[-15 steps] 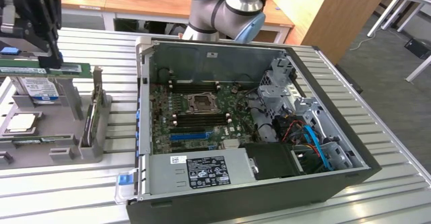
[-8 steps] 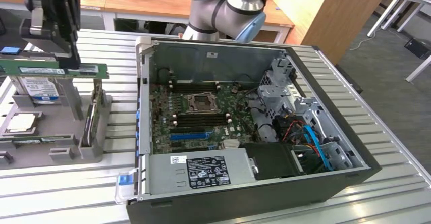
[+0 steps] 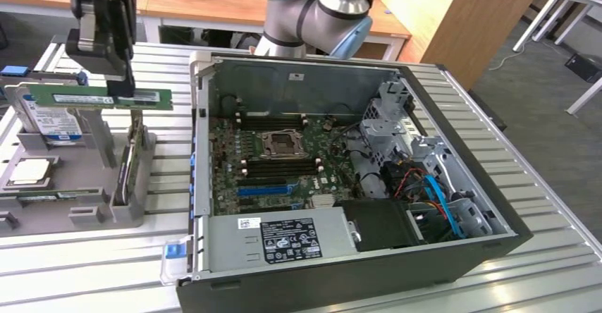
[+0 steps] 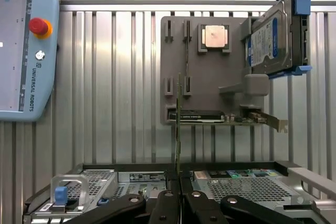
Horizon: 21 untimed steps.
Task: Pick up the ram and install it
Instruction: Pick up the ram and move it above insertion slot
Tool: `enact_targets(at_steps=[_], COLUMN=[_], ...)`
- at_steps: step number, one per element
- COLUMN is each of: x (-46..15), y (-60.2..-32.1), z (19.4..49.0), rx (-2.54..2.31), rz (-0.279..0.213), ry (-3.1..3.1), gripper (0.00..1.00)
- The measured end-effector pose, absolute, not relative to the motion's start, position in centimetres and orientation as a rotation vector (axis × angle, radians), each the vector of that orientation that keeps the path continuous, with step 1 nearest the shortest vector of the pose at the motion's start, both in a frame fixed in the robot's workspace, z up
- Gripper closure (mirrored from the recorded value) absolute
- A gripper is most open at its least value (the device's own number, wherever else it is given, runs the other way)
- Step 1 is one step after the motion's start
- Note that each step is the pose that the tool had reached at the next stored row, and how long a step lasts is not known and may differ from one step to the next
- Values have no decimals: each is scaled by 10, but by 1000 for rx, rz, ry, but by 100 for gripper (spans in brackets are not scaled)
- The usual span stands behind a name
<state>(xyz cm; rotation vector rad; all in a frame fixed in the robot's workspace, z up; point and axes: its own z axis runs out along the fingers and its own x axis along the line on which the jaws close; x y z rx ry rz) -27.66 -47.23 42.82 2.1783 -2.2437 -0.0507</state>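
Note:
The ram (image 3: 84,99) is a thin green stick with a white label. It hangs level above the grey holder (image 3: 75,207) at the exterior view's left. My gripper (image 3: 123,91) is shut on its upper edge a little off its middle. In the wrist view the ram (image 4: 178,124) shows edge-on as a thin line running out from between my black fingers (image 4: 166,205), which press on it from both sides. The open computer case (image 3: 442,101) lies to the exterior view's right. Its motherboard (image 3: 273,165) faces up, with dark memory slots beside the CPU socket (image 3: 281,144).
A silver hard drive (image 3: 49,119) stands on the holder just behind the ram, with a CPU chip (image 3: 28,172) on the holder too. A blue slot strip (image 3: 263,189), a drive cage and cables (image 3: 433,193) sit in the case. A teach pendant (image 4: 23,45) lies on the slatted table.

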Motion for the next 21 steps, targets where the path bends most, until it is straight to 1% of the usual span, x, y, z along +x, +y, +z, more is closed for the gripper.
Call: enact_targets(at_steps=[21], x=[-209], y=[-472], z=[428], rx=[2182], rz=[-51], ry=[-2240], gripper=[88])
